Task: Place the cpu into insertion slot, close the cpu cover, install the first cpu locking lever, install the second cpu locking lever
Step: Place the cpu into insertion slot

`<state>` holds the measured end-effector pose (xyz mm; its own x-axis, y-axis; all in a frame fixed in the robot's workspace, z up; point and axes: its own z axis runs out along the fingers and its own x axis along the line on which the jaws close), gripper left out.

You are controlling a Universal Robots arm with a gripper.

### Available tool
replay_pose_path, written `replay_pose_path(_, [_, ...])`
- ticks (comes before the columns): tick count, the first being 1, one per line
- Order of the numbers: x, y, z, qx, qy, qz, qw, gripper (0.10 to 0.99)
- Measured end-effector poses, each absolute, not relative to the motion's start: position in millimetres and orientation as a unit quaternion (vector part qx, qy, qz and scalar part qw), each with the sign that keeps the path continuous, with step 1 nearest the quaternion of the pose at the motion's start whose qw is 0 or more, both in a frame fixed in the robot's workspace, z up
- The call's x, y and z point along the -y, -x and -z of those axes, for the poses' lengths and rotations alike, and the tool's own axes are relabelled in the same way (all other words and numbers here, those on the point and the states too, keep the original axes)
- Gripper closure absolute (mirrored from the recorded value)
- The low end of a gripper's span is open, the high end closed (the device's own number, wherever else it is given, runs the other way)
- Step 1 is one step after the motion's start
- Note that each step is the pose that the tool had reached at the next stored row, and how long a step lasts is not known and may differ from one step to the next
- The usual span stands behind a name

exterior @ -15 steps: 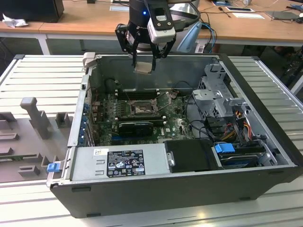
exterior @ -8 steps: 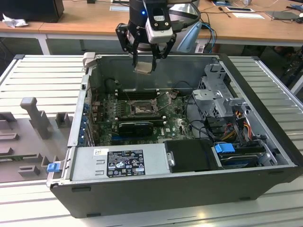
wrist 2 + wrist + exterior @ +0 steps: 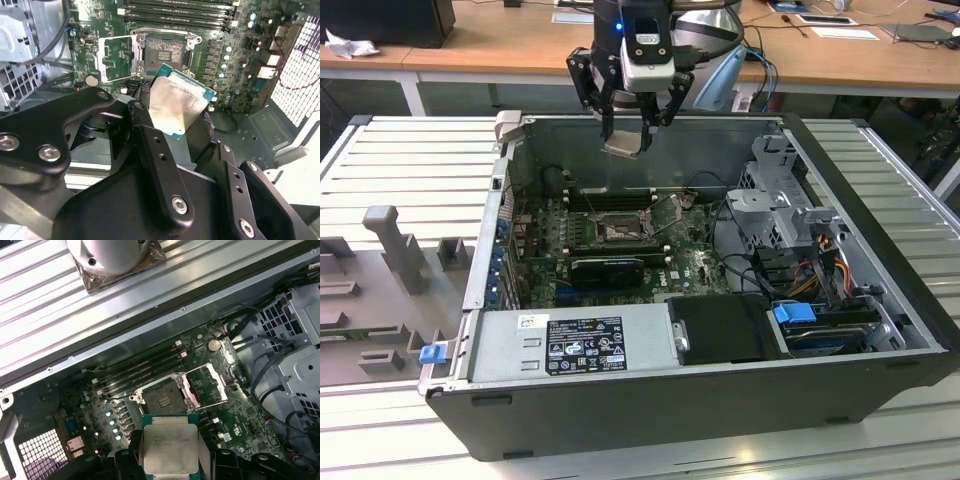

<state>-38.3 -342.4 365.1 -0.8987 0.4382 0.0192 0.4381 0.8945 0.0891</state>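
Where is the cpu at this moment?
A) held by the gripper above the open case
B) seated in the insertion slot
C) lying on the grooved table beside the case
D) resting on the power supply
A: in the exterior view the gripper grips the cpu above the case. The first wrist view shows the insertion slot empty, with the cpu cover swung open.

An open computer case (image 3: 720, 412) lies on a ribbed metal table (image 3: 410, 150). Inside, a silver power supply (image 3: 570, 340) sits beside a black box (image 3: 725, 330). A blue latch (image 3: 432, 352) projects at one case corner.
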Motion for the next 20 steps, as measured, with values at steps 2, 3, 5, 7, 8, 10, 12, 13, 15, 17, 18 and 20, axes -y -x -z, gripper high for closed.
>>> replay_pose_path(2, [342.4,38.3,-365.0,-0.970,-0.240,-0.046,0.001,0.557])
replay_pose_path(3, [342.4,38.3,-365.0,-0.968,-0.248,-0.046,0.002,0.557])
replay_pose_path(5, [342.4,38.3,-365.0,-0.965,-0.256,-0.046,0.002,0.557])
replay_pose_path(7, [342.4,38.3,-365.0,-0.963,-0.266,-0.046,0.003,0.557])
replay_pose_path(8, [342.4,38.3,-364.9,-0.962,-0.270,-0.046,0.003,0.557])
replay_pose_path(10, [342.4,38.3,-364.9,-0.959,-0.280,-0.046,0.003,0.557])
replay_pose_path(12, [342.4,38.3,-364.9,-0.956,-0.291,-0.045,0.004,0.557])
replay_pose_path(13, [342.4,38.3,-364.9,-0.955,-0.294,-0.045,0.004,0.557])
replay_pose_path(15, [342.4,38.3,-364.9,-0.952,-0.302,-0.045,0.004,0.557])
replay_pose_path(17, [342.4,38.3,-364.9,-0.950,-0.308,-0.045,0.005,0.557])
replay_pose_path(18, [342.4,38.3,-364.9,-0.949,-0.312,-0.045,0.005,0.557])
replay_pose_path(20, [342.3,38.3,-364.9,-0.945,-0.324,-0.045,0.005,0.557])
